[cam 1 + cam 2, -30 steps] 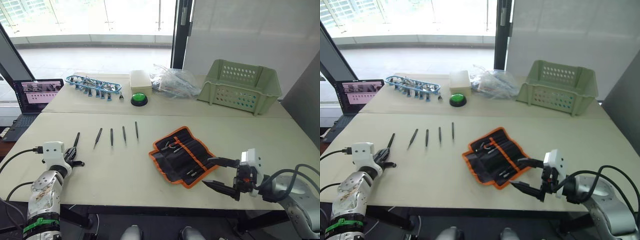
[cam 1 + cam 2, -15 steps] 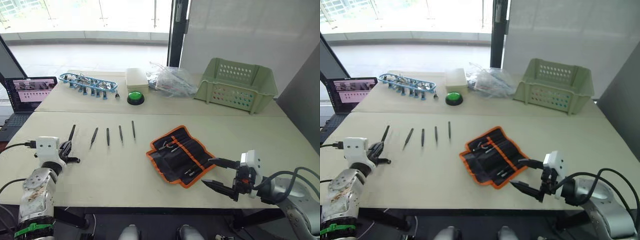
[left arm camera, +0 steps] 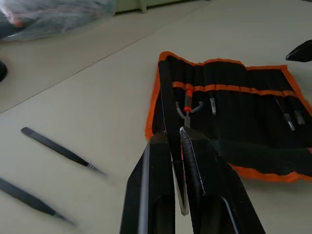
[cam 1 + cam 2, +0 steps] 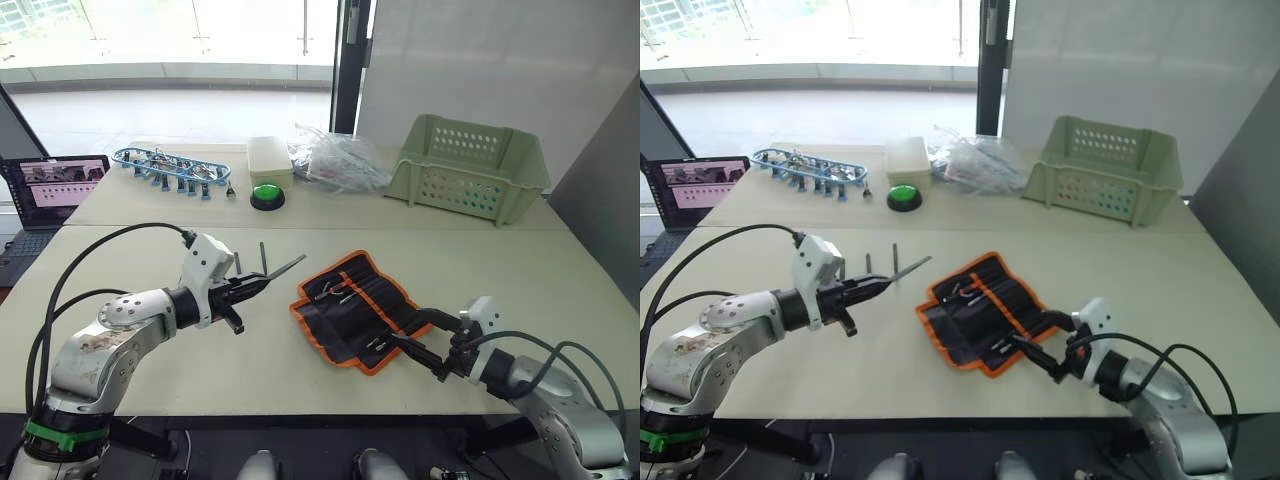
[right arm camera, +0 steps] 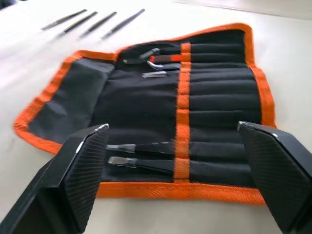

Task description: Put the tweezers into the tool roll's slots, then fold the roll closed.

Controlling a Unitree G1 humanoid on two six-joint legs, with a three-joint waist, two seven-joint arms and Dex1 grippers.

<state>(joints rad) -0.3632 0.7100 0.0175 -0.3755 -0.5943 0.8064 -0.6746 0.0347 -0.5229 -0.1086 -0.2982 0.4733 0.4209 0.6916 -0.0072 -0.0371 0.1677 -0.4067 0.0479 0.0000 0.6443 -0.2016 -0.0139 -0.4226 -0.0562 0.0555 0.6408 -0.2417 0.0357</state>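
Note:
The tool roll (image 4: 352,308) lies open on the table, black with orange edging and a centre stripe, with a few tools in its slots (image 5: 146,148). My left gripper (image 4: 262,279) hovers just left of the roll, shut on one of the black tweezers (image 3: 170,122), whose blunt end points toward the roll. Four more tweezers (image 4: 894,254) lie on the table behind that gripper, two of them also seen in the left wrist view (image 3: 59,149). My right gripper (image 4: 412,333) is open at the roll's near right edge, its fingers (image 5: 83,165) spread wide over the slots.
A green plastic basket (image 4: 470,170) stands at the back right. Along the back are a blue rack of clips (image 4: 170,165), a white box (image 4: 268,155), a green button (image 4: 266,193) and a clear plastic bag (image 4: 335,160). A laptop (image 4: 55,185) sits far left.
My left arm has swung from the table's near left side to beside the roll, with a tweezer held off the table. My right gripper has closed in on the roll's edge.

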